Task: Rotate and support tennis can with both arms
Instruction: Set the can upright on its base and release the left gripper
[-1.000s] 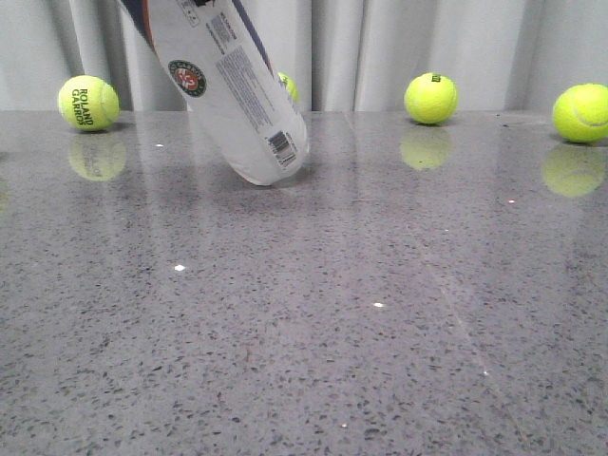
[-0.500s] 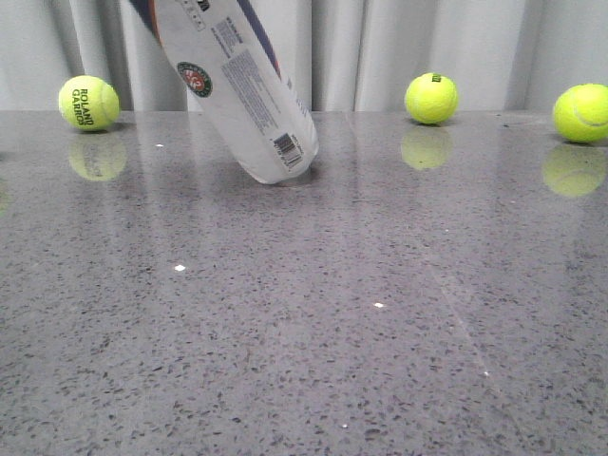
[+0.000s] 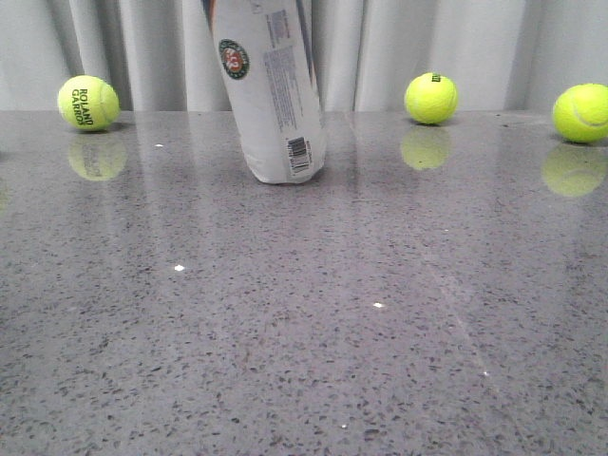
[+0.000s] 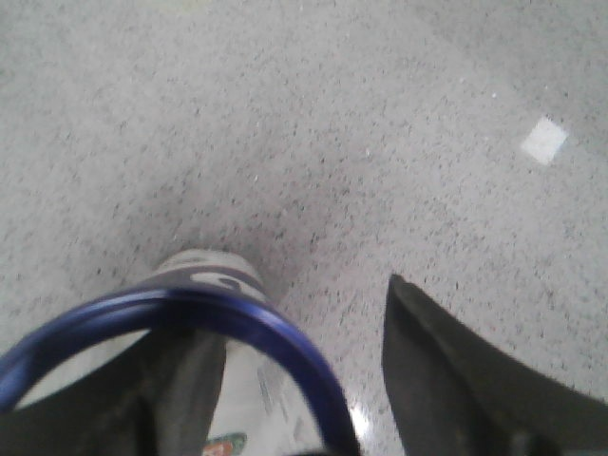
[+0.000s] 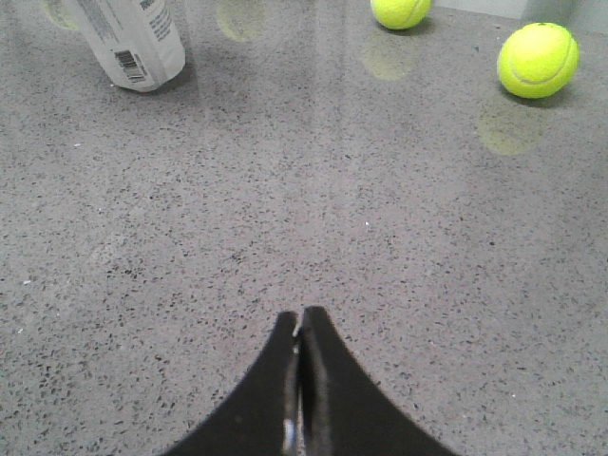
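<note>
The tennis can [image 3: 274, 104] stands almost upright on its base on the grey table [image 3: 304, 313], its top leaning slightly left and cut off by the frame. Its label shows the round logo and a barcode. In the left wrist view I look down on its dark blue rim [image 4: 285, 337]. My left gripper [image 4: 294, 313] straddles that rim with the jaws apart. One finger shows dark through the can wall, and the other finger [image 4: 446, 380] stands outside, clear of the rim. My right gripper [image 5: 300, 315] is shut and empty over bare table, far from the can [image 5: 133, 38].
Three yellow tennis balls lie along the back edge by the curtain: one at the left [image 3: 88, 103], one right of the can [image 3: 430, 98], one at the far right [image 3: 581, 112]. Two show in the right wrist view [image 5: 538, 60].
The can has swung from a strong lean to the left to nearly upright, pivoting on its base, which shifted slightly right. The balls have not moved.
</note>
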Controlling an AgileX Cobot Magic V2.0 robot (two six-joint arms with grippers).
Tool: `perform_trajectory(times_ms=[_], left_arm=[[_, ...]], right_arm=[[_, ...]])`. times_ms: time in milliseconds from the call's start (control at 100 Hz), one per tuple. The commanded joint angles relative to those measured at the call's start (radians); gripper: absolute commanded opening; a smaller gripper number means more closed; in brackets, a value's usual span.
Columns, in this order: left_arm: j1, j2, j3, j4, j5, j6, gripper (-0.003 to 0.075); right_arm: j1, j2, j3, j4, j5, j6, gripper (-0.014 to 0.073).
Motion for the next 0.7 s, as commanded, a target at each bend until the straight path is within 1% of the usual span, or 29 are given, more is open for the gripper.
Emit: perform_trajectory(times_ms=[0,240,490,540,580,590,610,650,660,680,690], left_arm=[[-0.009,-0.021,-0.084,-0.035,0.017,-0.014,0.0365],[-0.009,-0.007,-0.154,-0.079,-0.008,-0.014,0.0365],[-0.009,-0.009,-0.203,-0.085,-0.026,-0.014,0.0358],[-0.009,-0.017,-0.203,-0.102,-0.041,-0.014,0.0318],[-0.006,-0.021,-0.203,-0.124,-0.060,-0.014,0.0253],[-0.006,-0.024,-0.203,-0.131,-0.063,-0.014,0.0225],[-0.006,-0.027,-0.203,-0.136,-0.073,-0.014,0.0196],[-0.006,-0.033,-0.203,-0.141,-0.092,-0.014,0.0099],[-0.006,-0.036,-0.203,-0.141,-0.094,-0.014,0.0065],[-0.006,-0.041,-0.203,-0.141,-0.101,-0.014,0.0031],[-0.006,-0.041,-0.203,-0.141,-0.103,-0.014,-0.0002]], right_arm=[[-0.005,0.014,-0.022,-0.012,-0.077,-0.006,-0.0067],[-0.005,0.014,-0.022,-0.012,-0.077,-0.006,-0.0067],[-0.005,0.014,-0.022,-0.012,-0.077,-0.006,-0.0067],[-0.005,0.014,-0.022,-0.012,-0.077,-0.006,-0.0067],[-0.005,0.014,-0.022,-0.012,-0.077,-0.006,-0.0067],[-0.005,0.014,-0.022,-0.012,-0.077,-0.006,-0.0067],[-0.005,0.014,-0.022,-0.012,-0.077,-0.006,-0.0067],[-0.005,0.014,-0.022,-0.012,-0.077,-0.006,-0.0067],[-0.005,0.014,-0.022,-0.012,-0.077,-0.006,-0.0067],[-0.005,0.014,-0.022,-0.012,-0.077,-0.006,-0.0067],[-0.005,0.014,-0.022,-0.012,-0.077,-0.006,-0.0067]])
